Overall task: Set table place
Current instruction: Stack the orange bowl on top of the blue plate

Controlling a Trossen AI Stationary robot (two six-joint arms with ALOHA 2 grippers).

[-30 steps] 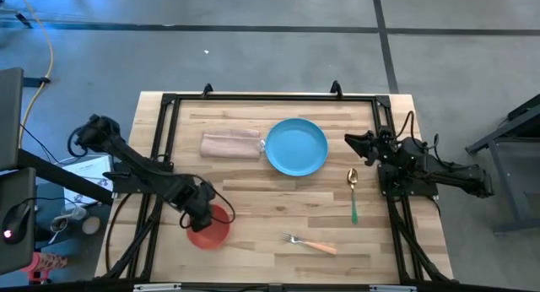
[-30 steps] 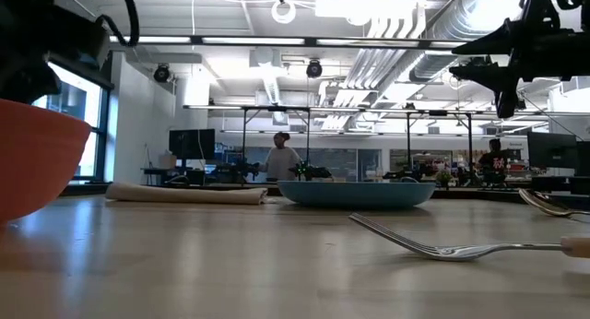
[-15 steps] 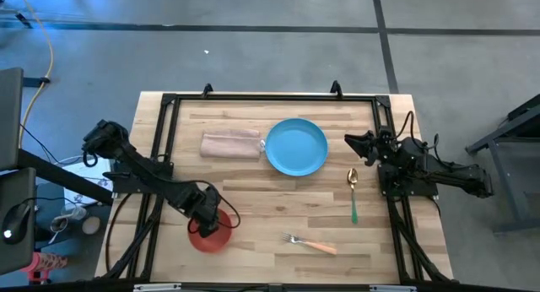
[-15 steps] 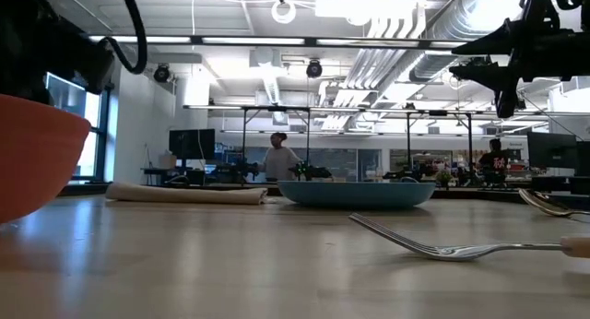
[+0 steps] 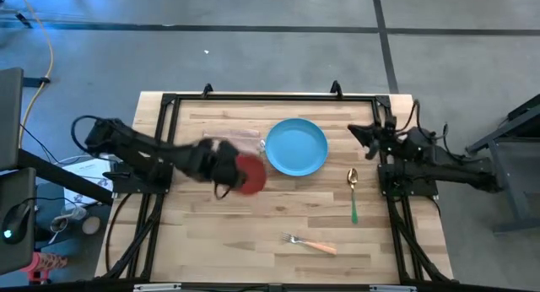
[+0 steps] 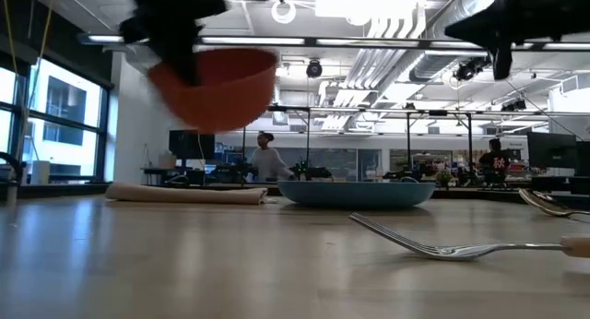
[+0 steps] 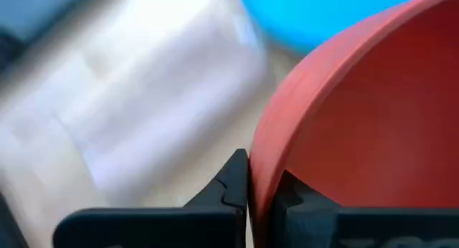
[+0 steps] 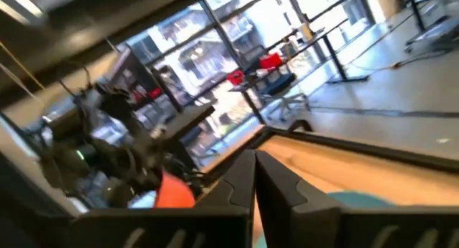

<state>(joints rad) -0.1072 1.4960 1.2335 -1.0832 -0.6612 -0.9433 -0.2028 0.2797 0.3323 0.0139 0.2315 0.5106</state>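
Counter (image 5: 253, 233): light wood top with black frame, fills the middle of the high view.

Blue plate (image 5: 296, 147): flat on the counter, upper centre of the high view; in the low view it sits mid-frame at the far edge (image 6: 356, 193).

Napkin (image 5: 229, 141): beige, folded, just left of the plate, partly covered by the left arm from above. Low view shows it lying flat at left-centre (image 6: 186, 194).

Red bowl (image 5: 250, 173): held off the counter, just left of and below the plate in the high view. Low view puts it high in the upper left, tilted, clear of the surface (image 6: 214, 87). Left wrist view shows its rim pinched between the 2 fingers (image 7: 337, 126).

Left gripper (image 5: 226, 169): clamped on the bowl's rim, centre-left of the high view.

Right gripper (image 5: 358, 133): at the right edge of the counter, right of the plate, raised; right wrist view shows its 2 fingers together.

Spoon (image 5: 353, 193): gold bowl, green handle, lying right of the plate.

Fork (image 5: 310, 243): orange handle, lower centre, well apart from the plate.
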